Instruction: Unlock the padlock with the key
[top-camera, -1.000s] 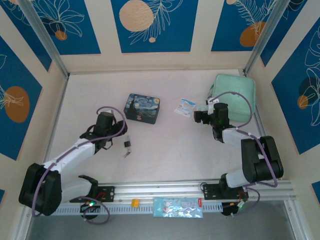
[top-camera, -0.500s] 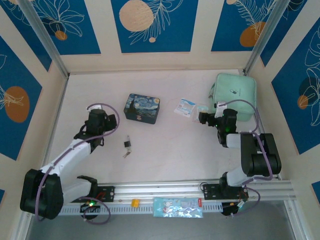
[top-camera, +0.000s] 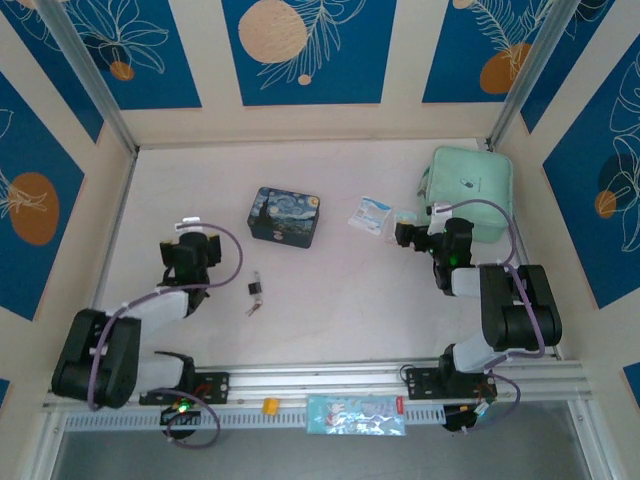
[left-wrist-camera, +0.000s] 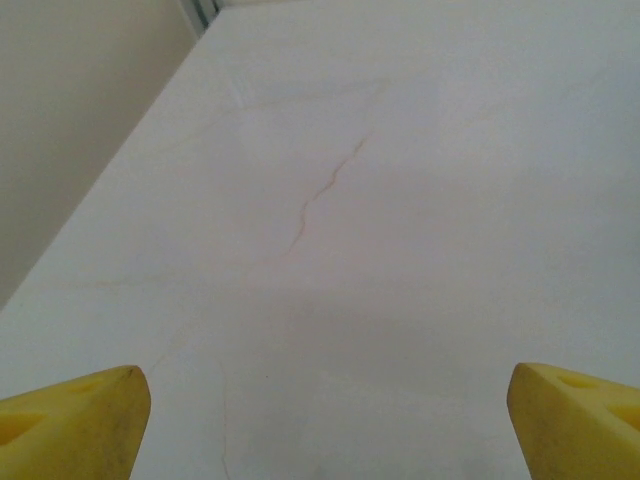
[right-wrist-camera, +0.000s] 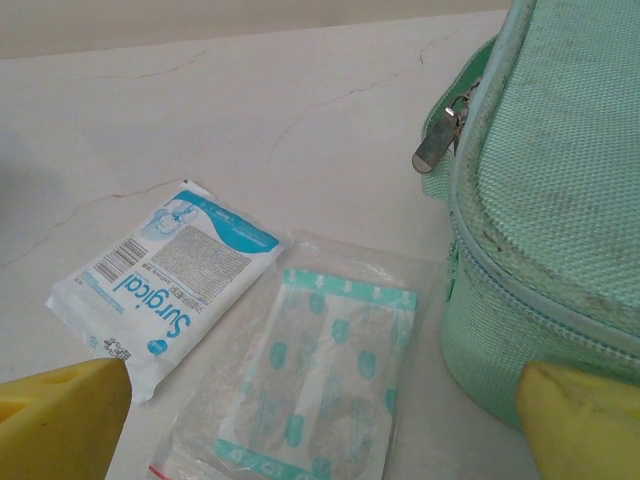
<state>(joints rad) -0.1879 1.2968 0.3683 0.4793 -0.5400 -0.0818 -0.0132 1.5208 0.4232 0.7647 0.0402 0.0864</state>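
Observation:
The small black padlock (top-camera: 257, 288) lies on the white table, in front of the blue painted tin. The pale key (top-camera: 251, 308) rests just below it, close to it. My left gripper (top-camera: 192, 232) is off to the left of both, well apart from them, pointing toward the back. In the left wrist view the left gripper (left-wrist-camera: 330, 425) stands open, its yellow fingertips (left-wrist-camera: 70, 420) wide apart over bare table. My right gripper (top-camera: 400, 233) is at the far right, open, and in the right wrist view the right gripper (right-wrist-camera: 320, 425) hovers over a clear sachet.
The blue Starry Night tin (top-camera: 284, 216) stands behind the padlock. A green zip pouch (top-camera: 470, 185) sits at the back right, with a white "Surgical" sachet (right-wrist-camera: 165, 275) and a clear plaster sachet (right-wrist-camera: 330, 380) beside it. A packet (top-camera: 355, 414) lies on the front rail.
My left arm has drawn back to the left, away from the padlock and key, and its jaws have widened. The right arm shifted slightly right, then held still.

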